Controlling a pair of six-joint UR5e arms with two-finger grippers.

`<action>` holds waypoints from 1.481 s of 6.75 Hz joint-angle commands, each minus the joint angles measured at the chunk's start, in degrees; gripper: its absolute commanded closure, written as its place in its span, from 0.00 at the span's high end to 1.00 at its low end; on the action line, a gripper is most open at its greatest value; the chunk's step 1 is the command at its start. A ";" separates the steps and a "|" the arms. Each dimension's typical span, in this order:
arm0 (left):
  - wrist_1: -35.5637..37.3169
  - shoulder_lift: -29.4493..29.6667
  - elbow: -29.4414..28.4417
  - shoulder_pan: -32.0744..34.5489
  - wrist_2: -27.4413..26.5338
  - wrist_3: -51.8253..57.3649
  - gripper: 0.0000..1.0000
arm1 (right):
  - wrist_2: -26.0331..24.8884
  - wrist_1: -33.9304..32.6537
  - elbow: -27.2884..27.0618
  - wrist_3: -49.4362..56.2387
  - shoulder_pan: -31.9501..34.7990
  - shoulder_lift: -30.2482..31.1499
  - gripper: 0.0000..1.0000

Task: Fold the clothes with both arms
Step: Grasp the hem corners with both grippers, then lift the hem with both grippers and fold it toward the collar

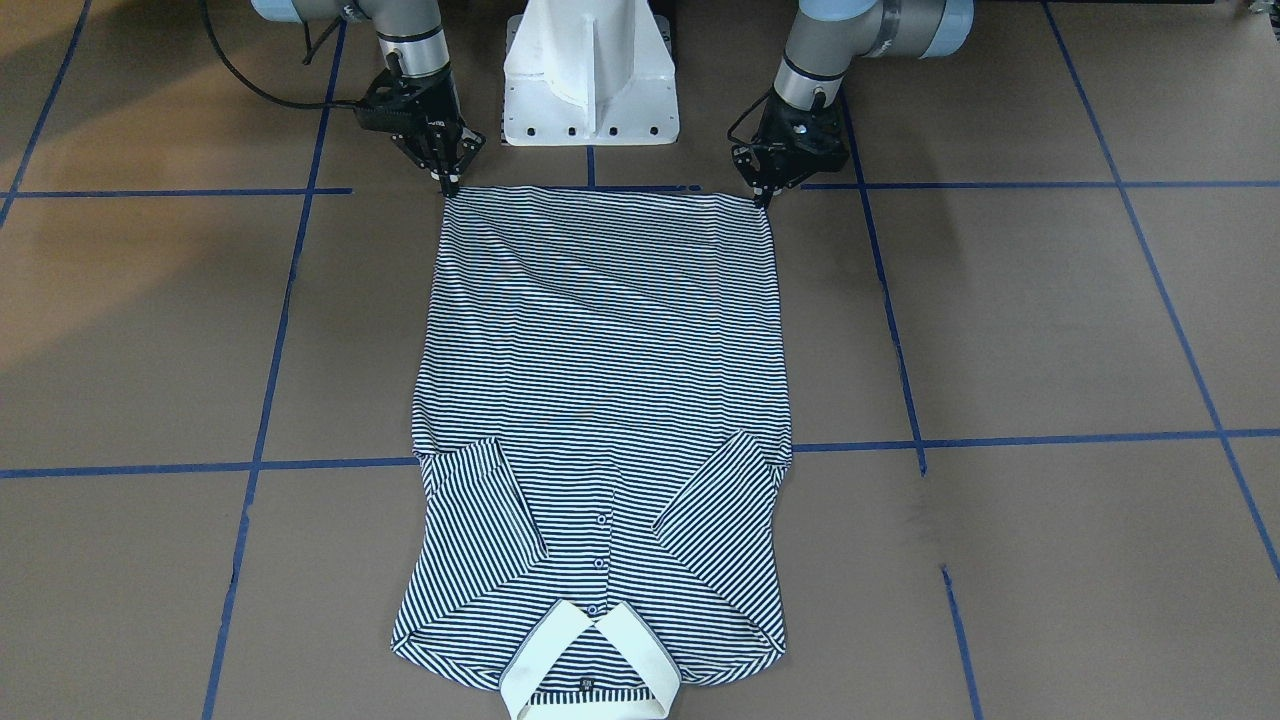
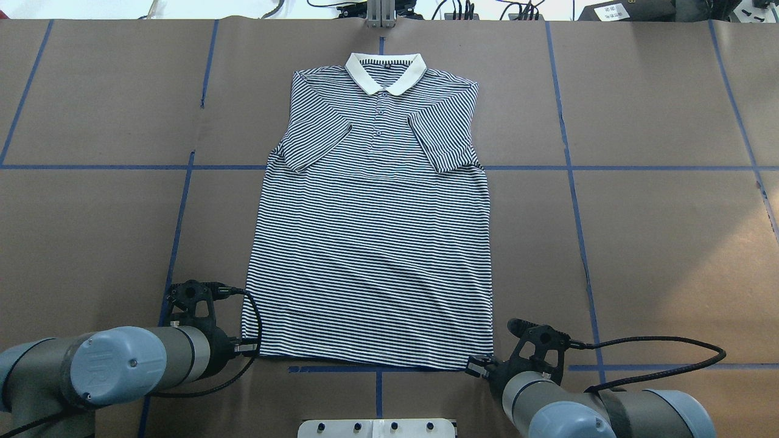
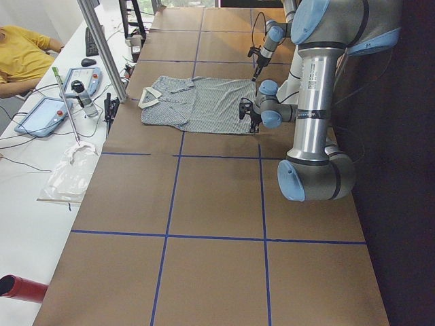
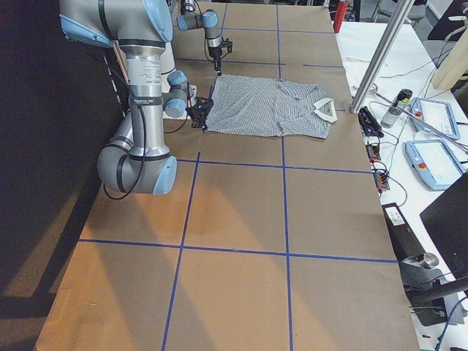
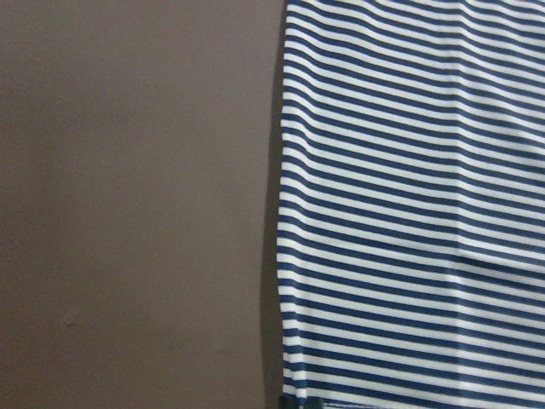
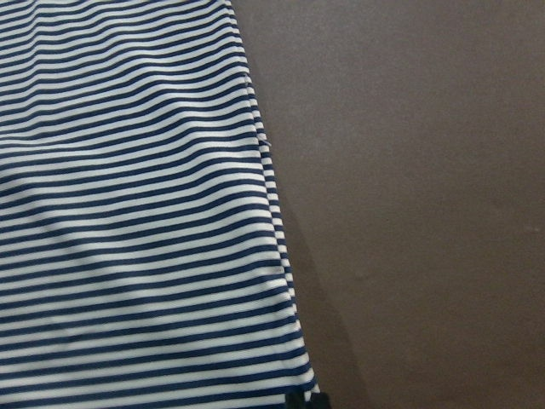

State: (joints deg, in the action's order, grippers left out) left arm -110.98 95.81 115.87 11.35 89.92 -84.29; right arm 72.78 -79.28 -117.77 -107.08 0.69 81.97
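The striped polo shirt (image 2: 371,243) lies flat and face up on the brown table, cream collar (image 2: 384,72) at the far side, both sleeves folded inward over the chest. Its hem runs along the edge nearest the robot. My left gripper (image 2: 246,348) is at the hem's left corner, fingers pinched together on the cloth; the front view shows it (image 1: 765,195) tapering to a point there. My right gripper (image 2: 478,367) is pinched on the opposite hem corner (image 1: 448,186). Each wrist view shows striped cloth (image 5: 409,213) (image 6: 128,213) with dark fingertips at the bottom edge.
The white pedestal base (image 1: 590,75) stands just behind the hem, between the two arms. Blue tape lines (image 2: 176,237) cross the brown table. A metal post (image 3: 102,47) rises beyond the collar; a side table holds control pendants (image 3: 41,115), with a person in yellow (image 3: 20,51) beside it.
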 commanded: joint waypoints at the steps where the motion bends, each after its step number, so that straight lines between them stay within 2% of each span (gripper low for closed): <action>1: 1.97 0.34 2.93 0.16 0.34 0.44 0.00 | 0.78 0.00 -2.36 0.29 1.24 0.82 0.00; 2: 12.43 0.95 11.31 -0.01 1.30 0.79 0.00 | 1.92 -2.70 -6.73 0.64 2.29 1.43 0.00; 3: 26.55 4.61 21.92 -0.01 5.92 0.70 0.00 | 3.67 -12.21 -15.56 0.56 2.48 1.27 0.00; 4: 39.57 10.48 29.60 0.60 7.80 0.70 0.00 | 5.43 -22.57 -25.66 0.56 1.17 0.74 0.00; 5: 47.35 16.54 31.94 1.74 9.99 0.70 0.00 | 7.27 -30.59 -34.98 0.56 0.64 -0.13 0.00; 6: 48.30 17.38 32.14 4.10 12.01 0.79 0.00 | 12.07 -35.11 -36.81 0.56 3.24 -3.80 0.00; 7: 48.31 17.48 31.09 4.21 12.03 3.58 0.00 | 12.73 -37.42 -36.22 0.82 4.23 -5.49 0.00; 8: 48.14 18.00 28.04 4.99 11.60 9.00 0.00 | 12.74 -37.35 -33.35 4.65 6.06 -7.94 0.00; 9: 48.05 19.66 24.70 10.48 11.77 14.53 0.00 | 12.91 -37.35 -28.10 8.87 10.78 -13.88 0.00; 10: 48.05 20.20 23.28 15.06 12.03 18.68 0.00 | 13.70 -36.83 -24.22 12.30 15.79 -16.12 0.00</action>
State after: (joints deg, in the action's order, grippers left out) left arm -62.91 115.06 141.49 21.32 101.73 -70.90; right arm 85.78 -116.38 -146.70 -98.99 11.11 69.60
